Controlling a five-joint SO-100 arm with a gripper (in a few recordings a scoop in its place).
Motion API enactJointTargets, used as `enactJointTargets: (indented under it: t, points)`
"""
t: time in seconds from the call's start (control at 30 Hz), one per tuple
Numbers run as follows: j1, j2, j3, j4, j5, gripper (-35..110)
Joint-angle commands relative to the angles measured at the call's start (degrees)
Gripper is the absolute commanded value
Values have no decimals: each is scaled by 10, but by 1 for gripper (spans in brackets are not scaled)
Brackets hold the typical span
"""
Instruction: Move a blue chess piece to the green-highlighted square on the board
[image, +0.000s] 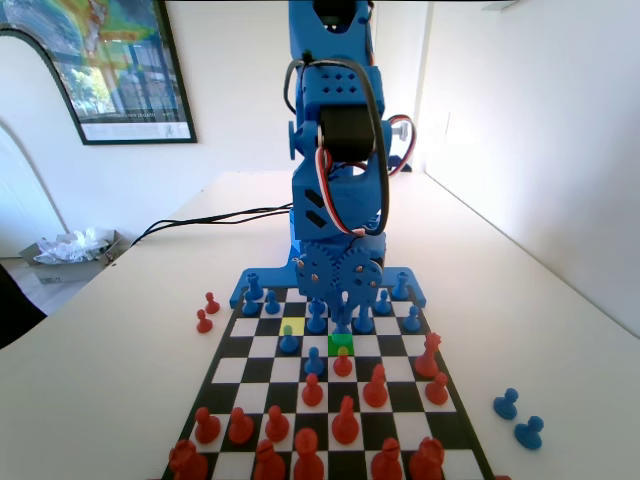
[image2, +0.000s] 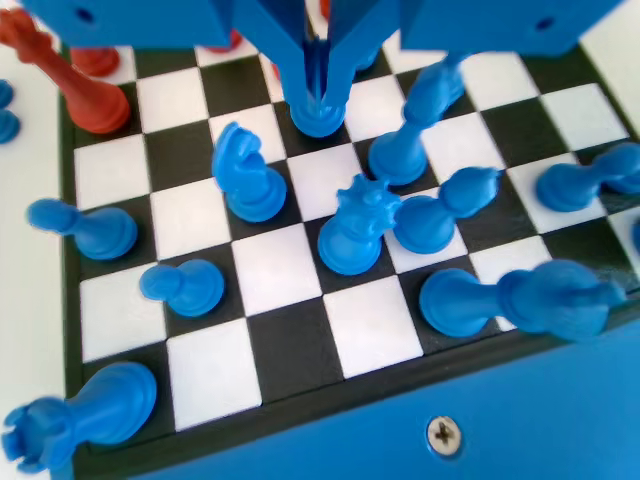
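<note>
Fixed view: the gripper (image: 341, 318) hangs low over the board (image: 455, 425), its tips at a blue chess piece (image: 341, 322) just behind the green-highlighted square (image: 341, 343), so the square lies directly toward this camera; wrist view: the jaws look shut and empty at that upright pawn (image2: 318, 110), its flared base resting on a black square.

The blue chess piece (image2: 318, 112) is showing smooth, slightly glossy plastic, like the claw (image2: 318, 75) near it. The board (image2: 290, 270) is looking smooth with a soft sheen; the tabletop (image: 120, 370) is appearing matt white.
</note>
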Motion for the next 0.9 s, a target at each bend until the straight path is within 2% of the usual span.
enactJointTargets:
  t: [0.0, 0.63, 0.87]
  points:
    - [-4, 11, -4, -3, -11, 1]
    - [7, 18, -32, -13, 15, 13]
    - [6, 53, -74, 18, 45, 13]
